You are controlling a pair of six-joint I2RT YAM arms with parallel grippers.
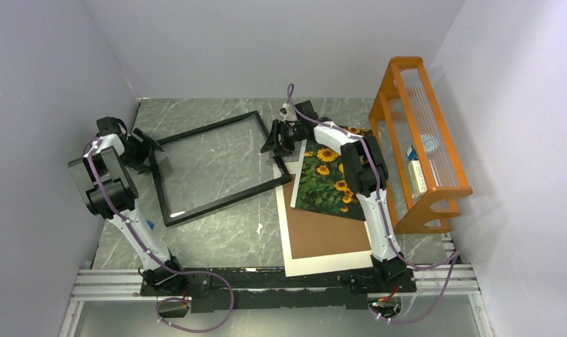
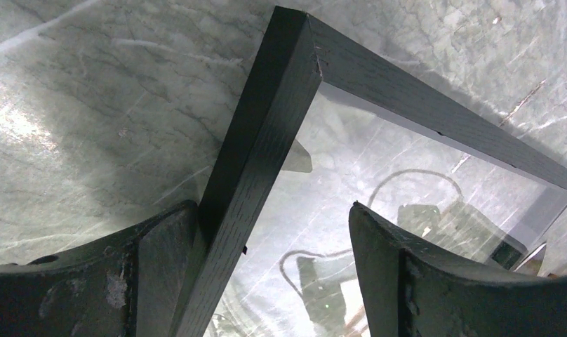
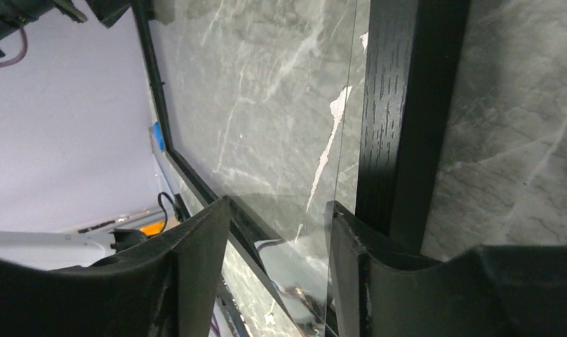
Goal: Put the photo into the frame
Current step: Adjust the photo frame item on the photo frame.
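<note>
The frame (image 1: 207, 128) lies flat on the table (image 1: 217, 239), centre-left. The photo (image 1: 323, 186) rests to its right on a brown board (image 1: 330, 235). The left pincer (image 1: 149, 149), spread wide, straddles the frame's left corner. The right pincer (image 1: 277, 140), half spread, grips nothing at the right corner. The step looks like positioning the frame; next, fetch the photo.

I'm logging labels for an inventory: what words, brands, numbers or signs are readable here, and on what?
None can be read.
The small white and yellow box in the orange wooden rack may carry print, but it is too small to read.
The thin black rectangular frame and the sunflower photo show no writing.
</note>
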